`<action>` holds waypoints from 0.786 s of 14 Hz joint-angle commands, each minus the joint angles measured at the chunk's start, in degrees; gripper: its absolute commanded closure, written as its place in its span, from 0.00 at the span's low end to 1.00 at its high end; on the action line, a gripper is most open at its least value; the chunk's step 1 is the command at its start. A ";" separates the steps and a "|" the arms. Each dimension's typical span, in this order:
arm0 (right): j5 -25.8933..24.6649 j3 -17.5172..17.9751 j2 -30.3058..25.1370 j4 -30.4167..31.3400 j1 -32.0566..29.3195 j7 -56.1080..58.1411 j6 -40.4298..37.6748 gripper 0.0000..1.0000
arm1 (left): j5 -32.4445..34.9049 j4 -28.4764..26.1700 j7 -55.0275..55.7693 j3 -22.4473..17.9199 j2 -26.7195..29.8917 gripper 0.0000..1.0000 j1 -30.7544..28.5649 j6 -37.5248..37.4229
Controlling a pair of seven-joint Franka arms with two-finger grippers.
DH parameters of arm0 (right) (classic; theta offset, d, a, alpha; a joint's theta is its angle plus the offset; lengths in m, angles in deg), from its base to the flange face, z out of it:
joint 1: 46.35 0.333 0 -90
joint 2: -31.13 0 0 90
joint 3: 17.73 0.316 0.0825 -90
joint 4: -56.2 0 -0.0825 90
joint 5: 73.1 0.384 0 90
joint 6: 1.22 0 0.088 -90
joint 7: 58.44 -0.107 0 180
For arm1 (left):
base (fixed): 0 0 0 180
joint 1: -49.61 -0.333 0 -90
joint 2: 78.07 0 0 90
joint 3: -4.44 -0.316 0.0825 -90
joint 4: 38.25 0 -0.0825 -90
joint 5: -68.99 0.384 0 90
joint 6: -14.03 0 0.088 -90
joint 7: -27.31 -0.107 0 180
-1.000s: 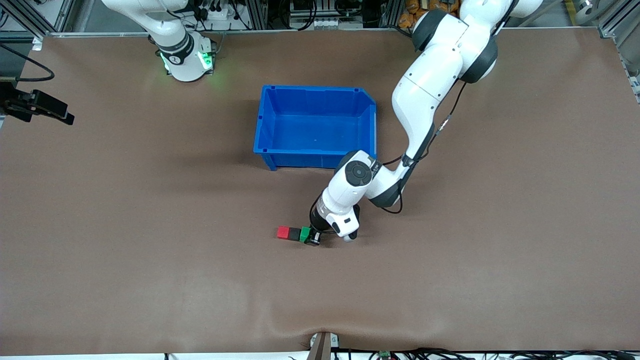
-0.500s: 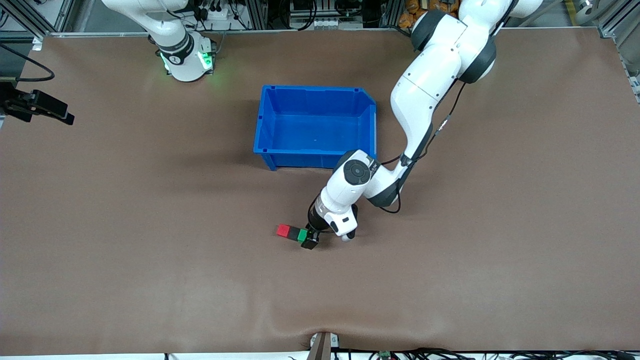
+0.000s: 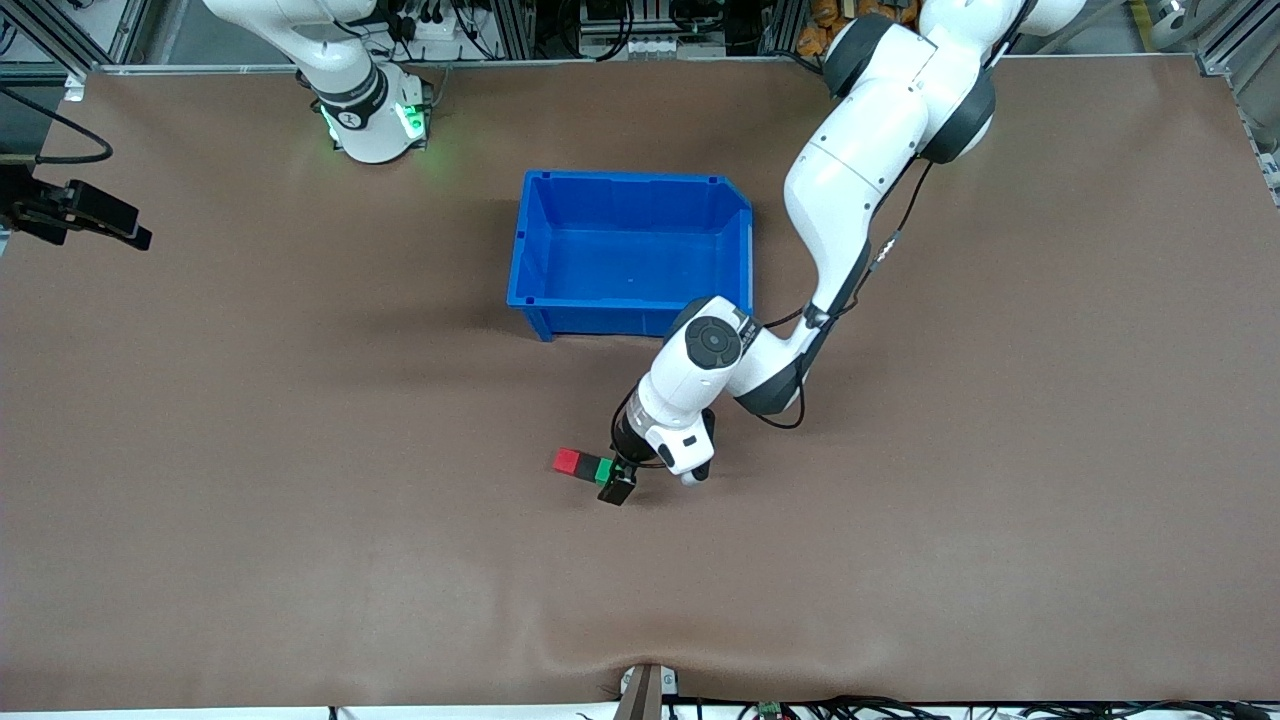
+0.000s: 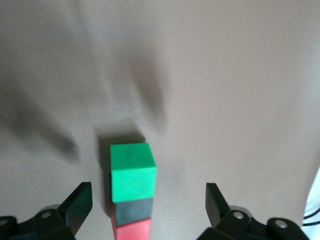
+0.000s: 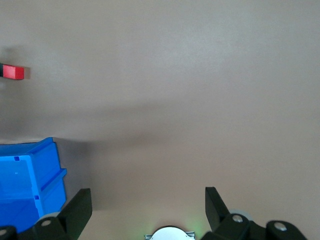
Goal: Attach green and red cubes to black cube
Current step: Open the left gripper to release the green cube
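Observation:
The red cube (image 3: 567, 461), the black cube (image 3: 586, 466) and the green cube (image 3: 604, 469) lie in one row, touching, black in the middle, nearer to the front camera than the blue bin. In the left wrist view the row shows as green (image 4: 131, 170), black (image 4: 133, 212) and red (image 4: 133, 231). My left gripper (image 3: 616, 481) is open and empty over the green end of the row; in its wrist view (image 4: 148, 206) the row lies between the fingers, touching neither. My right gripper (image 3: 100, 217) waits open and empty at the right arm's end of the table, and it also shows in its wrist view (image 5: 148, 206).
The blue bin (image 3: 630, 181) stands empty mid-table, between the robot bases and the cubes. It also shows in the right wrist view (image 5: 30, 172), as does the red cube (image 5: 12, 72). The brown mat has a raised ripple (image 3: 640, 655) near the front edge.
My left gripper has shifted slightly along the row toward the red end, now covering part of the green cube. The row of cubes has turned slightly, its green end now a little nearer the front. The right arm has not moved.

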 commanded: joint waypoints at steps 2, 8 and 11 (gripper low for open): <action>-0.47 0.17 0.51 -1.28 0.10 -0.61 -0.74 0.00 | -0.56 0.82 0.97 0.19 0.69 0.00 0.65 -0.56; -0.47 0.17 0.59 -1.28 0.10 -0.61 -0.65 0.00 | 0.93 -0.58 -0.95 -0.68 5.34 0.00 -1.90 -3.00; -0.47 0.17 0.59 -1.37 0.10 -0.61 -0.47 0.00 | 2.87 -0.50 -9.73 -0.69 9.29 0.00 -4.71 -9.25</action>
